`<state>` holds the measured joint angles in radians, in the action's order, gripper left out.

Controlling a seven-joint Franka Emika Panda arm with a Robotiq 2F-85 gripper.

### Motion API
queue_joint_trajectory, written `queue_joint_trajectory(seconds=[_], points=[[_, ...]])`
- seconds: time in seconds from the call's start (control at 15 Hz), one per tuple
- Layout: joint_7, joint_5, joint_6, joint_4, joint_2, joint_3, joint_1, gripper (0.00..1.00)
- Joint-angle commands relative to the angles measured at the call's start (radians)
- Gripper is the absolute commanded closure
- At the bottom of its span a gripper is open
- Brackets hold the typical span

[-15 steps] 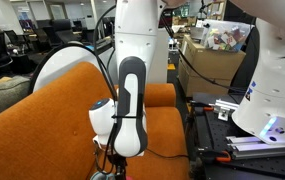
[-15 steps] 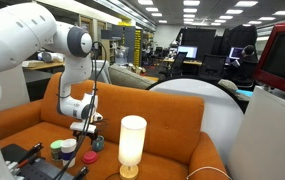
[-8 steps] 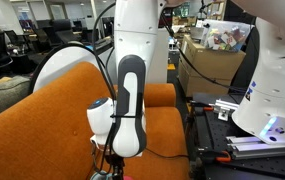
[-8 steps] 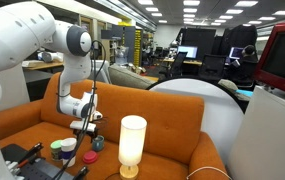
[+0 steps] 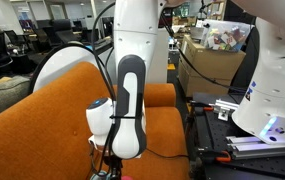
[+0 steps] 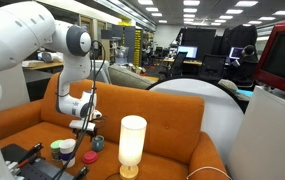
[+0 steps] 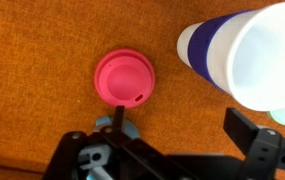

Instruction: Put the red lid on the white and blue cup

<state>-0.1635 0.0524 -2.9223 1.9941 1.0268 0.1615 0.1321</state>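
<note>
Fingers (image 7: 254,138) of the gripper (image 7: 177,128) spread wide, nothing between them. Wrist view: the red lid (image 7: 124,78) lies flat on the orange sofa seat (image 7: 32,60), just ahead of one fingertip; touching or not, cannot tell. Ahead of the other finger stands the white and blue cup (image 7: 244,52), mouth open, beside the lid but apart from it. Lid not on cup. In an exterior view the gripper points down over the seat, with the white lamp (image 6: 132,143) near it, off to one side.
</note>
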Motion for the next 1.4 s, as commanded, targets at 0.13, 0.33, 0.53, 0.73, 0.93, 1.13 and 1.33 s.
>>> queue_joint_trajectory(seconds=[0.13, 0.33, 0.53, 0.73, 0.93, 1.13, 1.33], points=[[0.030, 0.010, -0.010, -0.083, 0.074, -0.022, 0.011, 0.00], [0.063, 0.003, 0.001, -0.151, 0.136, -0.050, 0.030, 0.00], [0.104, 0.001, 0.017, -0.229, 0.209, -0.084, 0.060, 0.00], [0.138, -0.004, 0.057, -0.299, 0.274, -0.095, 0.080, 0.00], [0.128, 0.006, 0.027, -0.287, 0.280, -0.082, 0.067, 0.00], [0.130, 0.006, 0.031, -0.299, 0.283, -0.084, 0.069, 0.00], [0.128, 0.005, 0.030, -0.300, 0.286, -0.081, 0.065, 0.00]])
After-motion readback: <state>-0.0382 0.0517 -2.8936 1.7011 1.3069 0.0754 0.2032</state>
